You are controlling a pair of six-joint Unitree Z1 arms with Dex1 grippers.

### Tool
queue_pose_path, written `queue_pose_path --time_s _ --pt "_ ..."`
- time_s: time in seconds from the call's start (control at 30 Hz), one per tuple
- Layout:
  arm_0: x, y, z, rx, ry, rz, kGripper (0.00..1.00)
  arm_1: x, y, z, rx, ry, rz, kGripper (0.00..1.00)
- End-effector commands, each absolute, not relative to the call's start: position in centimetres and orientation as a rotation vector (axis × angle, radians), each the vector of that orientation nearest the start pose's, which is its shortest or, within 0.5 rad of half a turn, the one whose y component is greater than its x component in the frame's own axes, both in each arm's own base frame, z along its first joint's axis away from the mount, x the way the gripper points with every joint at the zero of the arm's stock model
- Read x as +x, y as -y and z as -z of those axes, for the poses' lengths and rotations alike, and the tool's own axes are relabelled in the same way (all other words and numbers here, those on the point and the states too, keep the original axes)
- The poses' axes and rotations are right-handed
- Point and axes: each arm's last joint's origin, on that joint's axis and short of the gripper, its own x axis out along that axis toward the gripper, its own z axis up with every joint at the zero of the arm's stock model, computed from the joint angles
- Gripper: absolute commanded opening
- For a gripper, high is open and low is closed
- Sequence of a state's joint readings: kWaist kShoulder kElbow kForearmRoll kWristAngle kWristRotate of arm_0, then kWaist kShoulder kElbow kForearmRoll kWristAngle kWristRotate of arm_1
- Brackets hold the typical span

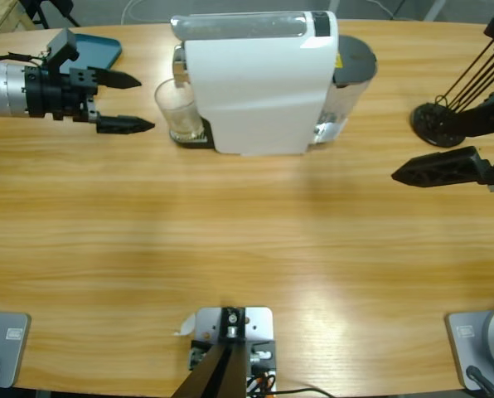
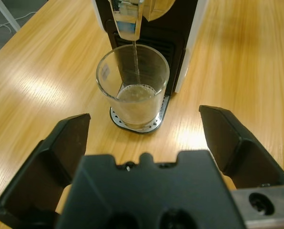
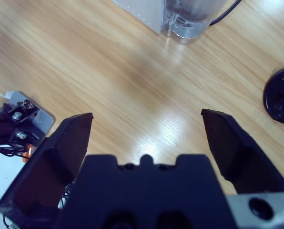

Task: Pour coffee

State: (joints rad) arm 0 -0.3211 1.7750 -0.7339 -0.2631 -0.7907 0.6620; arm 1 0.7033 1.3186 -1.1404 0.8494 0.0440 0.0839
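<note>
A clear glass tumbler (image 1: 179, 109) (image 2: 132, 86) stands on the drip tray under the spout of a white coffee machine (image 1: 255, 83) (image 2: 189, 43). A thin stream runs from the spout into the glass, and a shallow layer of pale coffee (image 2: 135, 98) lies at its bottom. My left gripper (image 1: 144, 104) (image 2: 144, 117) is open just left of the glass, jaws pointing at it and apart from it. Over bare wood at the right side of the table, my right gripper (image 1: 400, 174) (image 3: 147, 117) is open and holds nothing.
A blue flat object (image 1: 98, 48) lies at the back left behind the left arm. A black round stand base (image 1: 436, 124) (image 3: 280, 95) sits at the right near the right gripper. The machine's clear water tank (image 3: 189, 14) is at its right end.
</note>
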Motion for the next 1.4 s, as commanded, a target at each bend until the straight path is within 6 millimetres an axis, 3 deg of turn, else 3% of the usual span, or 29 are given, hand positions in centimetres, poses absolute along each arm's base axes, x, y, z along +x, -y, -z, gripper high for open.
queue_pose_path --time_s 0.03,0.3,0.5,0.6,0.67,0.73,1.4 --pt "30.2 14.5 -19.6 0.364 -0.422 1.309 1.0 15.7 -13.7 -35.0 -0.302 -1.028 -0.643 1.0" --pt "30.7 16.9 -19.6 0.406 -0.431 1.322 1.0 15.9 -13.7 -35.0 -0.295 -1.004 -0.637 1.0" --pt "30.4 17.4 -19.3 0.438 -0.482 1.299 0.997 15.9 -13.6 -35.1 -0.289 -0.995 -0.635 1.0" --pt "30.4 18.0 -19.0 0.45 -0.493 1.304 0.845 15.8 -13.5 -35.1 -0.286 -0.994 -0.634 1.0" --pt "30.3 18.1 -19.0 0.45 -0.489 1.317 0.969 15.7 -13.4 -35.1 -0.284 -0.993 -0.633 1.0" --pt "30.4 18.1 -19.0 0.447 -0.487 1.318 0.996 15.6 -13.4 -35.0 -0.284 -0.994 -0.633 1.0" --pt "31.4 19.1 -18.1 0.483 -0.508 1.29 0.997 16.1 -13.5 -34.7 -0.277 -0.992 -0.624 1.0"
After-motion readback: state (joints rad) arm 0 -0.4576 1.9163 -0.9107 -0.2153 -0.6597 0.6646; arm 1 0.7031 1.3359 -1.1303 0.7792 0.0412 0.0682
